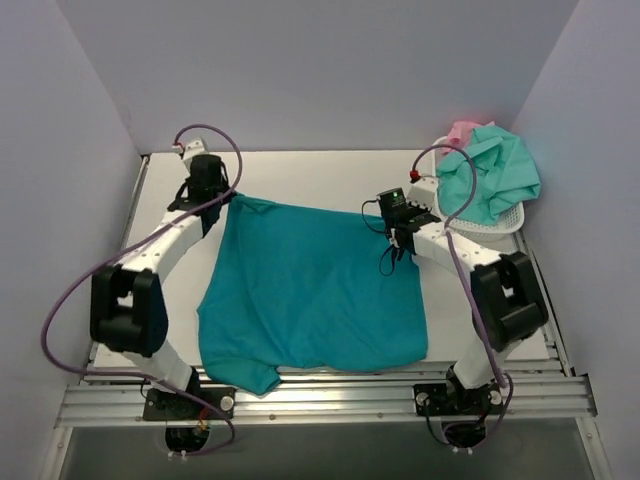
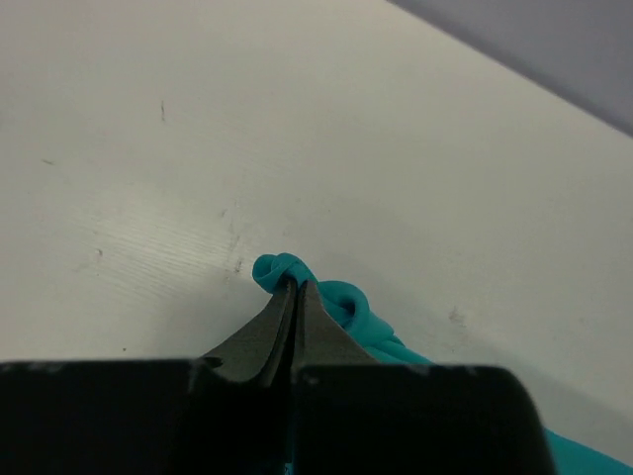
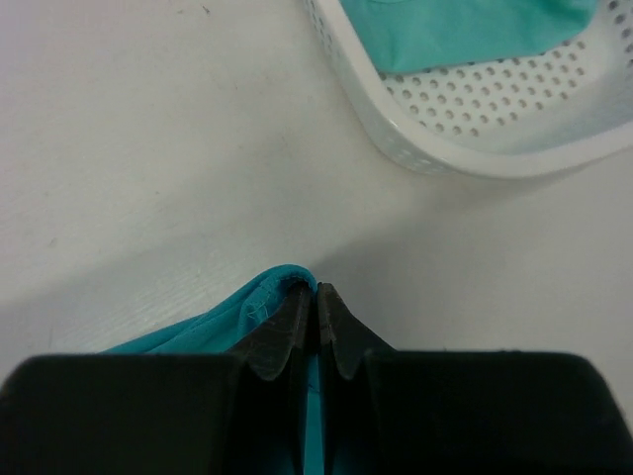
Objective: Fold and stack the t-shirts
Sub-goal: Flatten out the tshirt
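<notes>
A deep teal-blue t-shirt (image 1: 310, 290) lies spread on the white table, its near edge by the rail. My left gripper (image 1: 218, 205) is shut on the shirt's far left corner, whose bunched cloth (image 2: 336, 302) shows at the fingertips. My right gripper (image 1: 398, 238) is shut on the far right corner, whose hem (image 3: 262, 302) curls over the left finger. A mint-green shirt (image 1: 495, 170) and a pink shirt (image 1: 462, 131) lie in the white basket (image 1: 500, 228) at the far right.
The perforated basket wall (image 3: 445, 139) stands just beyond my right gripper. Grey walls close in the table on three sides. An aluminium rail (image 1: 320, 395) runs along the near edge.
</notes>
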`<state>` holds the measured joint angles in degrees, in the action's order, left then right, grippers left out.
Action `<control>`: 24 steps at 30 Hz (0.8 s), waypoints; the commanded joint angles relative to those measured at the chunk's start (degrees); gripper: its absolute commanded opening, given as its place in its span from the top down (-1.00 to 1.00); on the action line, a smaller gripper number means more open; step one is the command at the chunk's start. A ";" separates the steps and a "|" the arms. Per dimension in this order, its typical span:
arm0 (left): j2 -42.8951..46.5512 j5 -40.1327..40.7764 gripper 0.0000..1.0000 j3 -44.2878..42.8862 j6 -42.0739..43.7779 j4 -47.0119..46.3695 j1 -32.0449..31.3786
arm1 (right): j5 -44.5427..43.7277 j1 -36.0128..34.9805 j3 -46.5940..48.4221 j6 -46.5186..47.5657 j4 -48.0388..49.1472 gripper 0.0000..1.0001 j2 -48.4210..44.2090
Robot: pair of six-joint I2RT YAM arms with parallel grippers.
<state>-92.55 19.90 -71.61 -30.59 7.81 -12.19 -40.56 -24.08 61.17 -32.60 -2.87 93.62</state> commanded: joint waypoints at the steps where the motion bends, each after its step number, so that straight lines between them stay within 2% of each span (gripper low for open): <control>1: -11.02 -1.61 0.95 -10.34 -0.09 -7.91 2.07 | 0.92 4.73 7.72 3.24 10.87 1.00 7.84; 8: -26.87 -5.66 0.93 -25.47 -0.09 -8.00 4.45 | 4.69 9.92 23.71 6.23 14.66 1.00 25.80; 9: -30.11 -5.84 0.66 -27.51 -0.09 -7.90 4.80 | 4.52 10.10 29.30 6.41 12.82 1.00 28.08; 10: -31.71 -6.19 0.35 -29.70 -0.09 -6.16 4.98 | 4.35 10.27 32.23 6.15 11.41 0.42 32.28; 11: -33.29 -6.62 -0.02 -33.90 -0.09 -4.40 5.15 | 4.34 10.28 35.05 6.23 10.53 0.01 34.06; 12: -36.09 -6.63 -0.69 -35.94 -0.09 -3.86 5.33 | 4.00 10.28 39.51 6.23 9.56 -0.74 35.65; 13: -37.34 -6.54 -0.98 -37.70 0.00 -3.42 5.42 | 3.38 10.28 41.30 6.23 9.29 -0.98 38.01; 14: -38.39 -6.45 -0.88 -41.20 0.00 -2.98 5.59 | 3.38 10.36 42.97 6.32 9.12 -1.00 38.82; 18: -42.26 -7.24 -0.88 -49.75 0.71 -0.79 6.47 | 2.24 10.36 49.83 6.76 7.88 -1.00 40.67; 21: -40.44 -7.42 -0.88 -52.13 0.97 -0.96 6.74 | 1.36 10.28 51.42 7.55 8.50 -1.00 38.23; 24: -36.49 -7.34 -0.88 -50.57 1.23 -0.17 6.04 | 1.62 9.75 49.50 7.81 9.81 -1.00 34.02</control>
<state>-134.74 13.04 -120.42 -30.59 7.18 -5.78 -36.25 -13.67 109.82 -25.71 5.85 134.76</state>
